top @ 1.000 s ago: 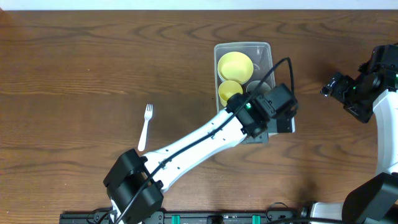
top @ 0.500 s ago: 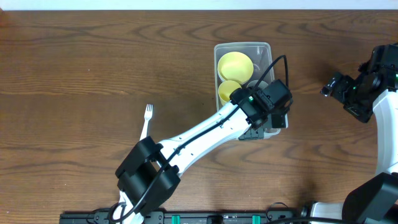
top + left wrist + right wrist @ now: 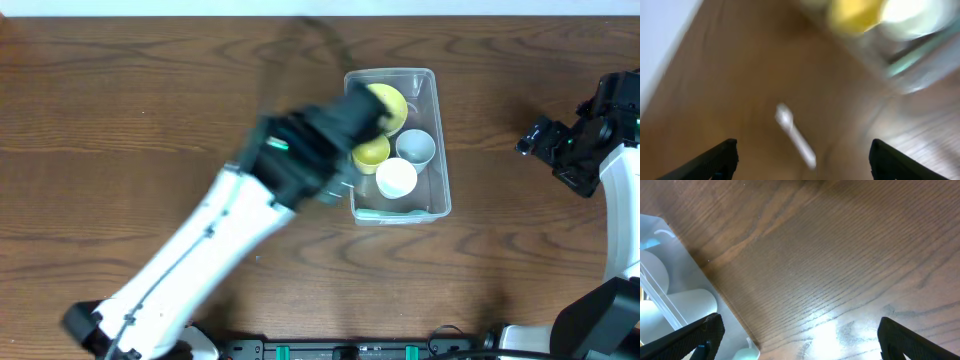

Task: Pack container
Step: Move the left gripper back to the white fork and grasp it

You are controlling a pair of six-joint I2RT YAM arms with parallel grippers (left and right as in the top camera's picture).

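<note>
Blurrily, left gripper (image 3: pixel 802 157) (fingers spread) hovers by container (image 3: pixel 415 72).

On the dark wooden table (image 3: pixel 150 90) sits the clear plastic container (image 3: pixel 425 85), its long side running away from the robot. Inside it are a wide yellow bowl (image 3: pixel 388 102) at the far end, a smaller yellow bowl (image 3: pixel 372 152) just beside it, and two white cups (image 3: pixel 415 147) (image 3: pixel 396 178) nearer the robot. The left arm (image 3: pixel 210 250) reaches up from the lower left, badly blurred. The left gripper (image 3: pixel 362 108) is a dark smear over the container's left rim, its jaws unreadable. The right arm (image 3: pixel 622 175) stands at the right edge, with the right gripper (image 3: pixel 530 142) well apart from the container.
</note>
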